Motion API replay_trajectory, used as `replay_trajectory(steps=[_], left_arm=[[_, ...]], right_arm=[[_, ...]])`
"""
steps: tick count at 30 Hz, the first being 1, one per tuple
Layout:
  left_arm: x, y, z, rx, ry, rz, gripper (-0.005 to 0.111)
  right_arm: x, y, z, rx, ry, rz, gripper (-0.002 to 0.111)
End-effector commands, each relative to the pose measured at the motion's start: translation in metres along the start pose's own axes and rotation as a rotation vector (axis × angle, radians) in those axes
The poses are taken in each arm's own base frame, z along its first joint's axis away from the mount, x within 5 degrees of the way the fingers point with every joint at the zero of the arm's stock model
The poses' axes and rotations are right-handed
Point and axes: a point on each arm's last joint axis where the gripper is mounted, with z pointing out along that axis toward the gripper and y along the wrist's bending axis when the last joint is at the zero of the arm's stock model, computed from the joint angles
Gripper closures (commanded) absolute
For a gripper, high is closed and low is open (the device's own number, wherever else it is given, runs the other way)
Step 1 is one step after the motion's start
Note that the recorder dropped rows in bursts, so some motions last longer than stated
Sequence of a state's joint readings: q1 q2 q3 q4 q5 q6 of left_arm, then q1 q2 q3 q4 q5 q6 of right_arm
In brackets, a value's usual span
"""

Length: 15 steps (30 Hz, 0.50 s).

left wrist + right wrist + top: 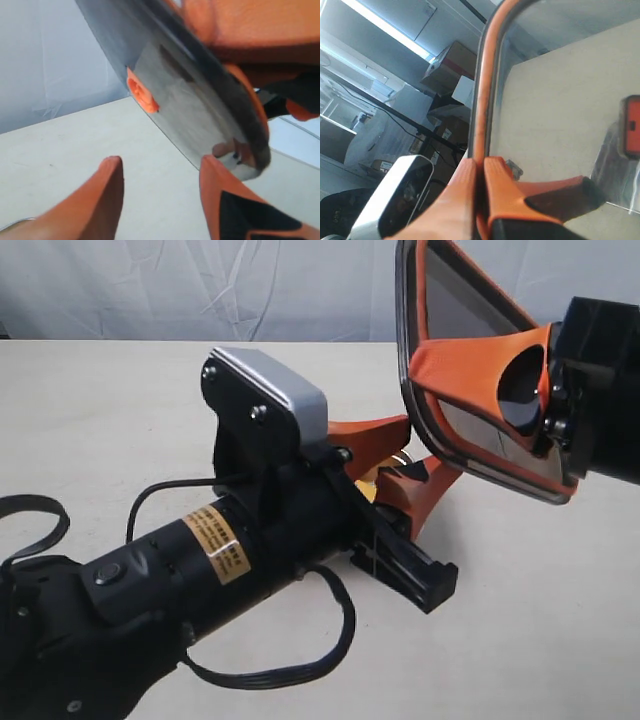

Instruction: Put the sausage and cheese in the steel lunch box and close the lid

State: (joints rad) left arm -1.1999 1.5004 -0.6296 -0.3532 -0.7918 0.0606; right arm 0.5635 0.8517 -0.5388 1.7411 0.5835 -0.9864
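Observation:
My right gripper (418,368) is shut on the rim of the dark translucent lid (470,370), holding it tilted almost upright in the air at upper right. Its fingers (490,175) clamp the orange seal rim, and the lid (560,100) shows its orange valve tab (631,125). My left gripper (430,445) is open and empty just below the lid (190,100), whose tab (142,92) faces it, fingers (112,172) spread over bare table. The sausage and most of the steel lunch box are hidden behind the left arm. A small yellow patch (368,477) between the left fingers may be the cheese.
The left arm (200,550) and its wrist camera (265,400) fill the foreground of the beige table (100,420). A black cable (270,672) loops near the front edge, and a dark strap (30,520) lies at far left.

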Motion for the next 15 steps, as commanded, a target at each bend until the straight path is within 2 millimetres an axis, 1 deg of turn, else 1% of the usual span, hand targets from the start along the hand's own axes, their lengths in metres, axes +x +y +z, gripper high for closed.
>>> replay_trajectory(steps=[1,6,7,9,11,15], left_arm=[[-0.009,-0.006,0.004,0.022,-0.038,0.000,0.060],[-0.008,-0.007,0.004,0.035,-0.027,0.013,0.060],[-0.009,-0.008,0.005,0.045,-0.034,0.023,0.060],[-0.011,-0.012,0.004,0.087,-0.060,0.065,0.060],[-0.012,-0.013,0.004,0.094,-0.068,0.071,0.060],[-0.010,-0.013,0.004,0.092,-0.049,0.070,0.060]], right_arm=[[-0.001,0.001,0.000,-0.009,-0.001,0.001,0.109],[-0.001,0.000,0.001,-0.005,0.003,0.008,0.109],[0.000,0.000,0.003,-0.014,0.017,0.012,0.109],[0.004,-0.006,0.012,-0.035,0.083,0.044,0.109],[0.007,-0.011,0.019,-0.039,0.123,0.069,0.109],[0.007,-0.012,0.020,-0.034,0.125,0.061,0.109]])
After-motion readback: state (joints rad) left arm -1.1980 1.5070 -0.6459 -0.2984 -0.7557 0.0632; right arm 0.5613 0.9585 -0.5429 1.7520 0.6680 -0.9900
